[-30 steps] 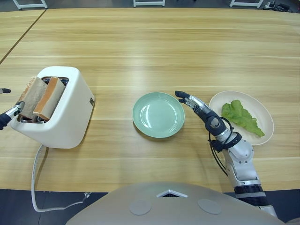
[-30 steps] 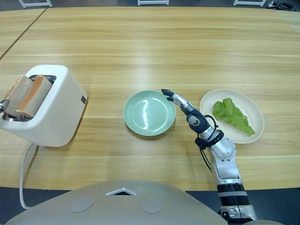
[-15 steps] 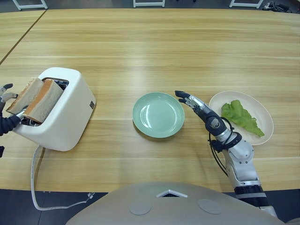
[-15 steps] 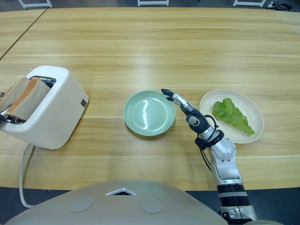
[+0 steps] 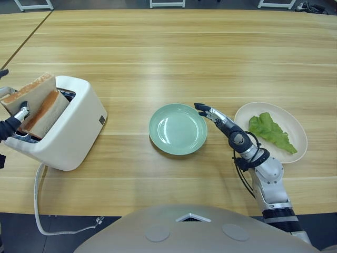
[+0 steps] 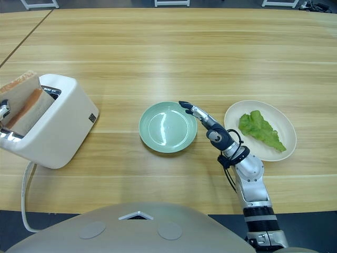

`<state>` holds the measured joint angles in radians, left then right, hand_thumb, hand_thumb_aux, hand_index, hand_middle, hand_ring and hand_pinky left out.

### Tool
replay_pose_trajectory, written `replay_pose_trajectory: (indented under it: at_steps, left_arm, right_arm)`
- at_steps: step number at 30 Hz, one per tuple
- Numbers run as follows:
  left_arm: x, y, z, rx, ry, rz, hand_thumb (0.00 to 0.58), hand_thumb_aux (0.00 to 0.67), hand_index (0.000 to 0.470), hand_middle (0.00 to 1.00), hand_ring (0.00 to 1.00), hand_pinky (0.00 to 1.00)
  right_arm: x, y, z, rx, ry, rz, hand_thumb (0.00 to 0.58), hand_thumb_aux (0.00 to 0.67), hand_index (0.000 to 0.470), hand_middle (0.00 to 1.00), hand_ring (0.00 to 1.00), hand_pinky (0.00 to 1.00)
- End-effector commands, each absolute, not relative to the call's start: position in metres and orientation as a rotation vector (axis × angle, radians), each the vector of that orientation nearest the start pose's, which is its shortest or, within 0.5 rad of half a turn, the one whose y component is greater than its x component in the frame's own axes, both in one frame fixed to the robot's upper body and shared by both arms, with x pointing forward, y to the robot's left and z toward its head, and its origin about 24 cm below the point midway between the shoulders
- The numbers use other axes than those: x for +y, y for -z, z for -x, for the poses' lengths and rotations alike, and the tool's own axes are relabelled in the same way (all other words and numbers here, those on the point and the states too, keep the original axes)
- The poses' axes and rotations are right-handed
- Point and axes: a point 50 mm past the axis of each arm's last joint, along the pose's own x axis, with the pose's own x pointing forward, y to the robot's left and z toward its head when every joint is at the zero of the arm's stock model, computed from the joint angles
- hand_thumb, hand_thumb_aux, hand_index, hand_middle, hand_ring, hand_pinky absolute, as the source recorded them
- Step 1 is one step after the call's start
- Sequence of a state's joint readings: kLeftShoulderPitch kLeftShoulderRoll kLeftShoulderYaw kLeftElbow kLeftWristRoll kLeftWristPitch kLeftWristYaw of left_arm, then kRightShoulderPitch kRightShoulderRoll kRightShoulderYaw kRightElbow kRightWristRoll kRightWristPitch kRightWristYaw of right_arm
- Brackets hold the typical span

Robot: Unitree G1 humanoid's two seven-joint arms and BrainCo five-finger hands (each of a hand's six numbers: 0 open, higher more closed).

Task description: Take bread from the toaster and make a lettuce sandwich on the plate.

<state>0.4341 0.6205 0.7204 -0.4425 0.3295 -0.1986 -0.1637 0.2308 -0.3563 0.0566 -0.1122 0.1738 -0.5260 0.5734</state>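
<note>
- The table [image 5: 168, 47] lies bare and broad beyond the plates, so we see free room at the far side and between the toaster [image 5: 71, 129] and the green plate [image 5: 176, 132].
- The toaster stands at the left, close to the near edge, and its cord [image 5: 38, 208] hangs over that edge.
- We count one toaster, two bread slices, two plates and one lettuce leaf [image 5: 271, 133].
- The lettuce leaf lies on the white plate [image 5: 293, 126], just right of the green plate.
- The left hand [image 5: 7, 128] is closed on the outer bread slice [image 5: 29, 94], which is raised partway out of its slot and tilted; the inner bread slice [image 5: 46, 112] sits lower in its slot.
- The right hand [image 5: 218, 117] holds nothing: its fingers are stretched out straight, its tips at the green plate's right rim, between the two plates.
</note>
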Motion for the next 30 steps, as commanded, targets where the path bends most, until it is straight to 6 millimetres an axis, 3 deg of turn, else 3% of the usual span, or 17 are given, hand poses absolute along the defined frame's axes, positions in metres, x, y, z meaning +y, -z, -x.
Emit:
replay_pose_trajectory:
  at_steps: [1, 6, 11, 16, 19, 25, 30]
  left_arm:
    - [0.292, -0.219, -0.157, -0.449, -0.263, -1.202, 0.580, 0.670, 0.470, 0.00, 0.00, 0.00]
    - [0.239, -0.242, -0.195, -0.682, -0.184, -1.259, 0.580, 0.670, 0.470, 0.00, 0.00, 0.00]
    - [0.181, -0.226, -0.222, -0.808, -0.052, -1.393, 0.580, 0.670, 0.470, 0.00, 0.00, 0.00]
    - [0.107, -0.172, -0.234, -0.846, 0.235, -1.447, 0.580, 0.670, 0.470, 0.00, 0.00, 0.00]
    - [0.079, -0.134, -0.244, -0.820, 0.356, -1.526, 0.580, 0.670, 0.470, 0.00, 0.00, 0.00]
    - [0.051, -0.065, -0.241, -0.715, 0.549, -1.590, 0.580, 0.670, 0.470, 0.00, 0.00, 0.00]
    - [0.051, -0.040, -0.228, -0.632, 0.622, -1.595, 0.580, 0.670, 0.470, 0.00, 0.00, 0.00]
  right_arm:
    - [-0.171, -0.066, -0.196, -0.328, -0.659, 0.269, 0.000, 0.000, 0.000, 0.00, 0.00, 0.00]
    - [-0.180, -0.065, -0.212, -0.311, -0.580, 0.255, 0.000, 0.000, 0.000, 0.00, 0.00, 0.00]
    - [-0.190, -0.071, -0.227, -0.320, -0.497, 0.263, 0.000, 0.000, 0.000, 0.00, 0.00, 0.00]
    - [-0.215, -0.085, -0.236, -0.328, -0.401, 0.331, 0.000, 0.000, 0.000, 0.00, 0.00, 0.00]
    - [-0.232, -0.095, -0.235, -0.323, -0.377, 0.405, 0.000, 0.000, 0.000, 0.00, 0.00, 0.00]
    - [-0.258, -0.119, -0.226, -0.329, -0.377, 0.642, 0.000, 0.000, 0.000, 0.00, 0.00, 0.00]
    - [-0.299, -0.123, -0.221, -0.207, -0.277, 1.004, 0.000, 0.000, 0.000, 0.00, 0.00, 0.00]
